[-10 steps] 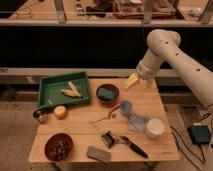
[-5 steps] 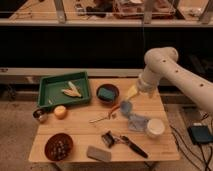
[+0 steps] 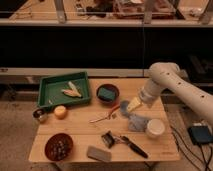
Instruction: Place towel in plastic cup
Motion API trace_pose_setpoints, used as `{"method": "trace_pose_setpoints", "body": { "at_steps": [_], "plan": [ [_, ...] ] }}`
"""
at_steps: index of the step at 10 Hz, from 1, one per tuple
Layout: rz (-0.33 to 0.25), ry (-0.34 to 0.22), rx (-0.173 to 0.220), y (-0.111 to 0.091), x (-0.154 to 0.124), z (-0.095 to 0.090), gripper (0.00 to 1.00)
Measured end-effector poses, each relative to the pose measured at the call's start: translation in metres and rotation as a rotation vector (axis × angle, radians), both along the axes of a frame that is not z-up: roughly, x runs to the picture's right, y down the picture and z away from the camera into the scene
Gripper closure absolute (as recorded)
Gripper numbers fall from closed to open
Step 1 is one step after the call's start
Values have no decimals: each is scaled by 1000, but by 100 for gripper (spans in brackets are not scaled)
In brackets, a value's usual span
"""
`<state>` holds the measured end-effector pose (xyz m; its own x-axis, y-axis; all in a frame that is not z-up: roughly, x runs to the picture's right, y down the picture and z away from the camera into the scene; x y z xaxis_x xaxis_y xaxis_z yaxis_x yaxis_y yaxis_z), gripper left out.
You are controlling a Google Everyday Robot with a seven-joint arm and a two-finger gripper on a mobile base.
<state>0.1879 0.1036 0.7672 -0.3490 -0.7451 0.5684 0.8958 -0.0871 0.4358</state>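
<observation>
A crumpled blue-grey towel (image 3: 136, 122) lies on the wooden table (image 3: 80, 127) at its right side. A white plastic cup (image 3: 155, 128) stands upright just right of the towel, touching or nearly touching it. My gripper (image 3: 132, 105), with pale yellow fingertips, hangs from the white arm (image 3: 167, 82) and sits well above the towel's upper left edge. Nothing shows in the gripper.
A green tray (image 3: 54, 96) with a yellow item is at the back left. A dark bowl (image 3: 108, 93) holds a green sponge. An orange (image 3: 60, 111), a small metal cup (image 3: 40, 115), a bowl of nuts (image 3: 59, 146), a grey block (image 3: 98, 153), a black clip (image 3: 107, 138) and a red-handled utensil (image 3: 107, 116) lie around.
The arm has swung down and forward from the table's back edge. The gripper has dropped towards the towel. The objects on the table have not moved.
</observation>
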Motion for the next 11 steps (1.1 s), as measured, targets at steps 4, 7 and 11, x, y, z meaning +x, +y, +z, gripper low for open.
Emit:
{"method": "trace_pose_setpoints", "body": {
  "at_steps": [4, 7, 11],
  "plan": [
    [-43, 16, 14, 4, -6, -5, 20],
    [-85, 50, 26, 28, -15, -7, 20],
    [-92, 8, 39, 61, -14, 16, 20]
  ]
}}
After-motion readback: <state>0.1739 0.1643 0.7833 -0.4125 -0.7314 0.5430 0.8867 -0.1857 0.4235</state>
